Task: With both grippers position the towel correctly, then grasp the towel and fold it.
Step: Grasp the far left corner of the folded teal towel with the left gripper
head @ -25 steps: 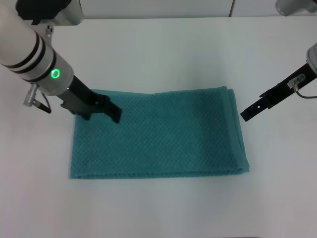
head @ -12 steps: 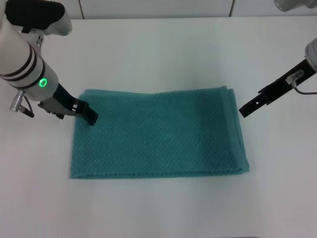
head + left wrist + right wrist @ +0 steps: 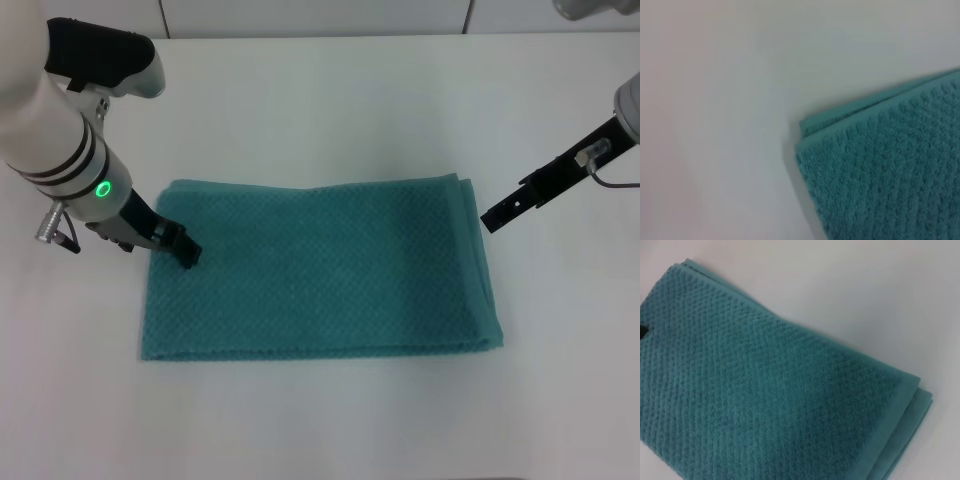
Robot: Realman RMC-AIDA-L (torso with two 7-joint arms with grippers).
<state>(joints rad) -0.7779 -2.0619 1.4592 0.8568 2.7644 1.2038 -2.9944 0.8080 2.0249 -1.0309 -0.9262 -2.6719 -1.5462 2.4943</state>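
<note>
The towel (image 3: 320, 268), a teal waffle-weave rectangle with layered edges, lies flat mid-surface (image 3: 330, 100). The left gripper (image 3: 186, 250) sits over its ten-o'clock corner, the right gripper (image 3: 492, 219) just off its two-o'clock corner; the left gripper's fingers are parted, but whether the right gripper's are cannot be told

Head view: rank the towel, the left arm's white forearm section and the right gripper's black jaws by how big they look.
1. The towel, by far the largest.
2. The left arm's white forearm section; it sits nearer the camera, so it may look oversized.
3. The right gripper, a thin dark bar beyond the towel's right edge.
</note>
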